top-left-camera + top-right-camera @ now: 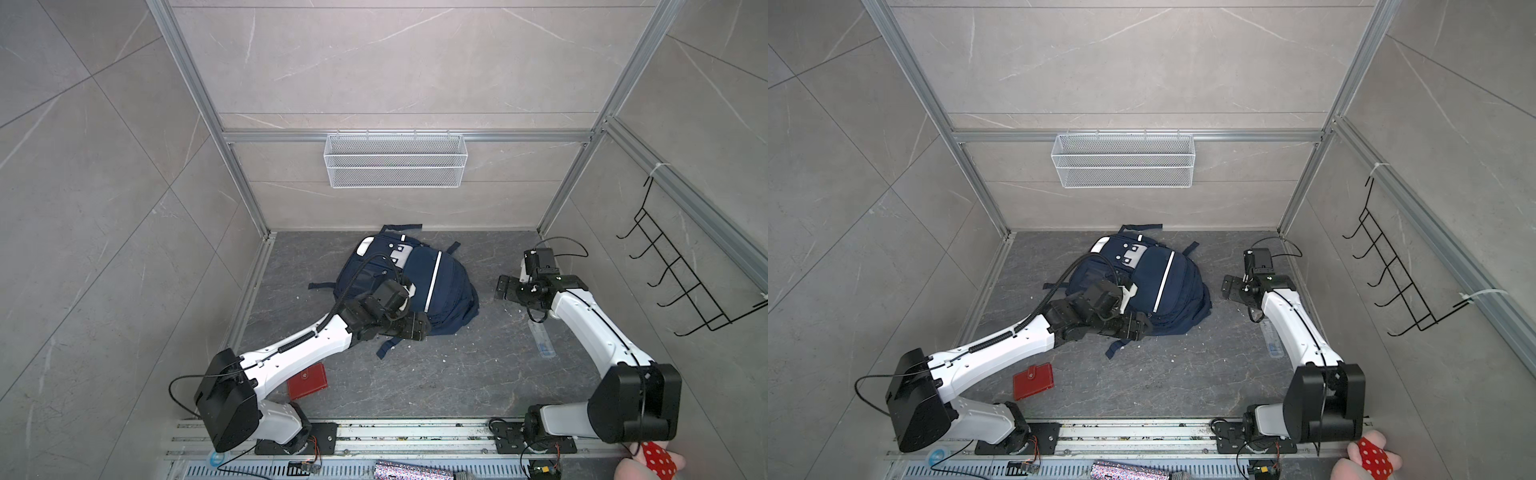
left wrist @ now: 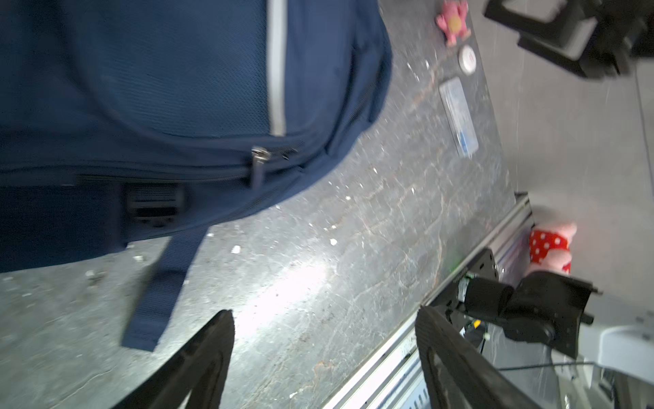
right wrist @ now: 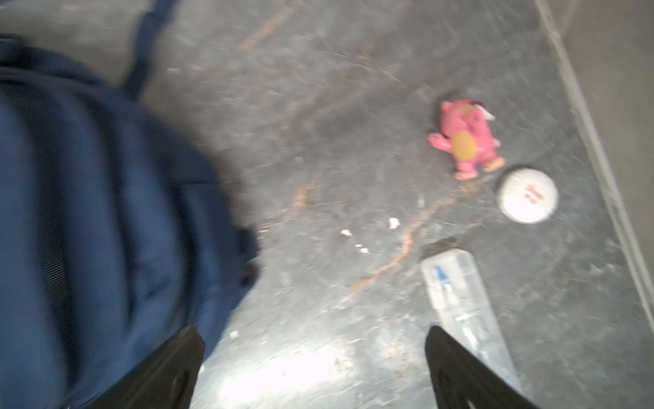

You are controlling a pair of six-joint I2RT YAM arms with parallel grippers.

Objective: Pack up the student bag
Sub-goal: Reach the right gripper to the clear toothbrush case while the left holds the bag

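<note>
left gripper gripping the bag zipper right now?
No: the left gripper is open over bare floor, clear of the student bag zipper pull.

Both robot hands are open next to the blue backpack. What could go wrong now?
1. The student bag looks zipped shut at its zipper pull, so nothing can go in until it is opened.
2. Its loose strap lies near the left gripper and might snag.
3. The clear pen case lies close to the right gripper; a careless sweep could knock it away.
</note>
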